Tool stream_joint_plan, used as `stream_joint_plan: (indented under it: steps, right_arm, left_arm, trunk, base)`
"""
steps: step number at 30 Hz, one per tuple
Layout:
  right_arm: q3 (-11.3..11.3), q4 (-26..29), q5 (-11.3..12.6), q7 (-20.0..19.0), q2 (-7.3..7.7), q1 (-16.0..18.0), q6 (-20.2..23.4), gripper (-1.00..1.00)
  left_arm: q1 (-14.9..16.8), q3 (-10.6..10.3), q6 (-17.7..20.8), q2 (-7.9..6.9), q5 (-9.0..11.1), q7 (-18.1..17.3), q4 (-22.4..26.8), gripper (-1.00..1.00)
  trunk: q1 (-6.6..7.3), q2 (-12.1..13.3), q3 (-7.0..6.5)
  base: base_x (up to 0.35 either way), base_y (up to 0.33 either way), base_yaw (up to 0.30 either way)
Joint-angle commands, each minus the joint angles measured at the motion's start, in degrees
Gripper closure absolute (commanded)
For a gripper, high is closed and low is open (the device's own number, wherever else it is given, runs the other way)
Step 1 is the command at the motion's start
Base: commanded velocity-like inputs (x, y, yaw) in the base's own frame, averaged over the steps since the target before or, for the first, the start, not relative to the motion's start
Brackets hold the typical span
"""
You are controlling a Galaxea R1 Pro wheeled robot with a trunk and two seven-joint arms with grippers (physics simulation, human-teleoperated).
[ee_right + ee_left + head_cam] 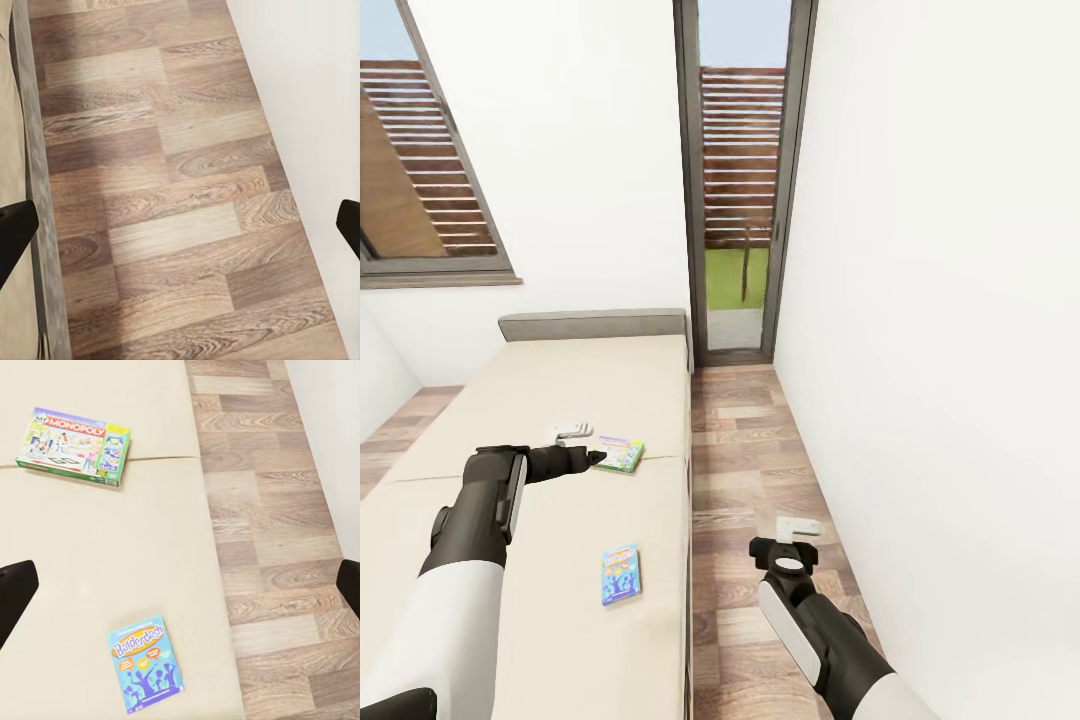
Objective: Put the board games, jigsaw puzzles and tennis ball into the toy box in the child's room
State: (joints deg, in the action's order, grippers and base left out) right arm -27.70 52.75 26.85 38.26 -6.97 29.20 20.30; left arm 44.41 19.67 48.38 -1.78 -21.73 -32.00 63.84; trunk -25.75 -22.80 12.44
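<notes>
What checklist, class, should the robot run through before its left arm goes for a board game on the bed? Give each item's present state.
1. Both games lie flat on the bed: ok. The Monopoly box and the Balderdash box rest on the mattress, apart from each other.
2. Left gripper empty: ok, nothing sits between its fingertips in the left wrist view.
3. Left gripper open wide enough: ok, fingertips sit at opposite edges of that view.
4. Left gripper placed over a game: not ok, it is beside the Monopoly box, not above it.
5. Right gripper out of the way: ok, over the wood floor, open and empty.
6. Toy box within reach: cannot tell.
</notes>
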Motion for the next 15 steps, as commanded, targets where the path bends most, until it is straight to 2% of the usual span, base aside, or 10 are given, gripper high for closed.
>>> stream_joint_plan:
  steps: [1, 7, 15]
  right_arm:
    - [-0.17, 0.07, 0.31, 0.43, 0.03, 0.07, 0.27, -1.0]
    - [-0.27, 0.12, 0.35, 0.46, -0.31, 0.07, 0.33, -1.0]
    - [-0.33, 0.16, 0.39, 0.49, -0.32, 0.07, 0.39, -1.0]
  left_arm:
    - [0.06, 0.1, 0.14, 0.02, -0.6, -0.57, 0.06, -1.0]
    - [0.06, 0.1, 0.14, 0.02, -0.6, -0.56, 0.06, -1.0]
    - [0.06, 0.0, 0.16, 0.06, -0.65, -0.53, 0.06, -1.0]
  trunk:
    - [-0.04, -0.12, 0.12]
    - [-0.04, -0.12, 0.12]
    - [-0.04, -0.12, 0.12]
  base:
    - [0.0, 0.0, 0.0]
    - [0.0, 0.0, 0.04]
    - [0.0, 0.0, 0.229]
